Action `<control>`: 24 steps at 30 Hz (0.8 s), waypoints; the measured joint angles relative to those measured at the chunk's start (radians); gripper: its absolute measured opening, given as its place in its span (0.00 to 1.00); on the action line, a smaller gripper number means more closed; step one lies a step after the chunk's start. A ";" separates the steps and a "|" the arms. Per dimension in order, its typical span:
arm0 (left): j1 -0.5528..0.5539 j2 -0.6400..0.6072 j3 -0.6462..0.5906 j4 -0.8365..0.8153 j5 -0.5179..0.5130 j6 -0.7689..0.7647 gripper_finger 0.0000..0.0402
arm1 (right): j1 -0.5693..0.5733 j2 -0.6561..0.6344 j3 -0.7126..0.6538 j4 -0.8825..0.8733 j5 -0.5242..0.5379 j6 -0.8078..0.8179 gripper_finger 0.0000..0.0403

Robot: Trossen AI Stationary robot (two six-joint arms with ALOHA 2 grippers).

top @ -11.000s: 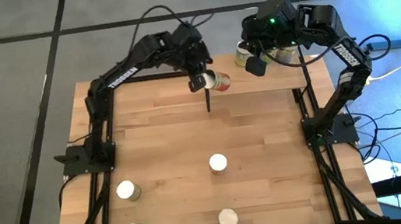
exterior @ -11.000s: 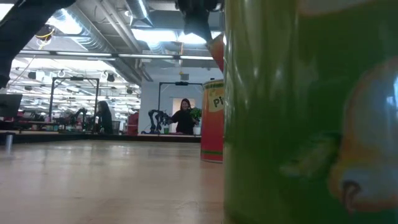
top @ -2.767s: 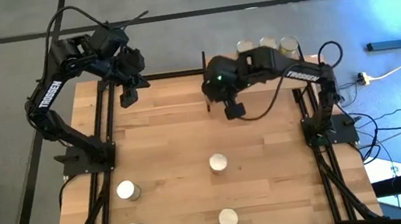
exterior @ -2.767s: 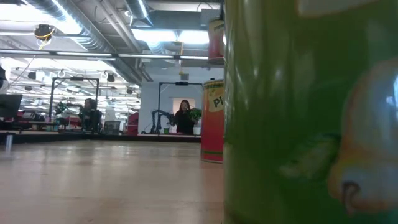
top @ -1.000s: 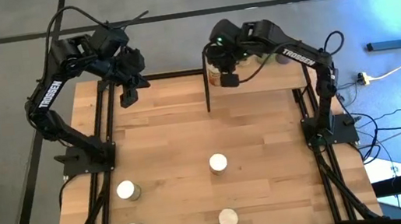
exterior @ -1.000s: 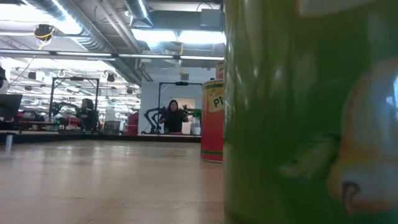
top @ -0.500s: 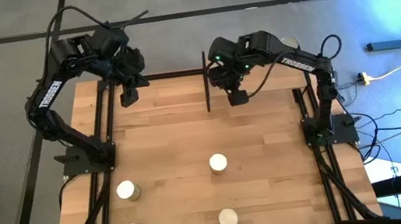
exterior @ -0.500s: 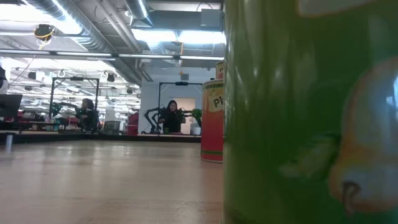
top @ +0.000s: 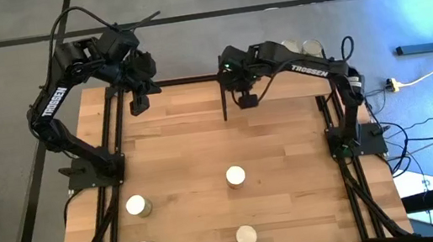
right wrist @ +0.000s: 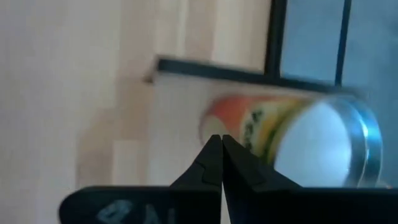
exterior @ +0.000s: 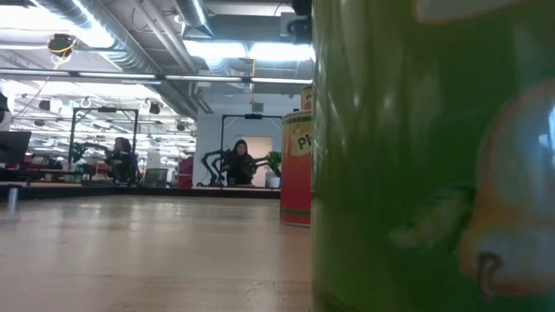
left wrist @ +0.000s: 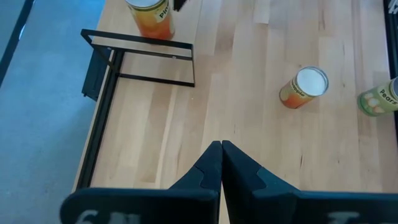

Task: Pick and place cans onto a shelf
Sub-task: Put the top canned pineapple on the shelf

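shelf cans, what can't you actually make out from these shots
- High view: the shelf cans are partly under the right arm; only two tops show, so no count.
- Low view: a close green can fills the right half, hiding the shelf.
- Right wrist view: blurred can, label unreadable.

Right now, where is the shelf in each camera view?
High view: the shelf at the table's far edge, under the right arm.
Low view: cannot make it out.
Left wrist view: its black frame, beside the orange-labelled can.
Right wrist view: its board, under that can.
Shared landmark: that can, both wrist views.
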 joint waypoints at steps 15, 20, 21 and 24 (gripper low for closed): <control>0.000 0.000 0.000 0.000 0.000 0.000 0.00 | -0.079 0.000 -0.063 0.146 0.108 -0.045 0.00; 0.000 0.000 0.000 0.000 -0.001 0.000 0.00 | -0.092 0.000 -0.063 0.146 0.129 -0.045 0.00; 0.000 0.000 0.000 0.000 -0.001 0.000 0.00 | -0.092 0.000 -0.063 0.147 0.144 -0.045 0.00; 0.000 0.000 0.000 0.000 -0.001 0.000 0.00 | -0.093 0.000 -0.063 0.146 0.154 -0.045 0.00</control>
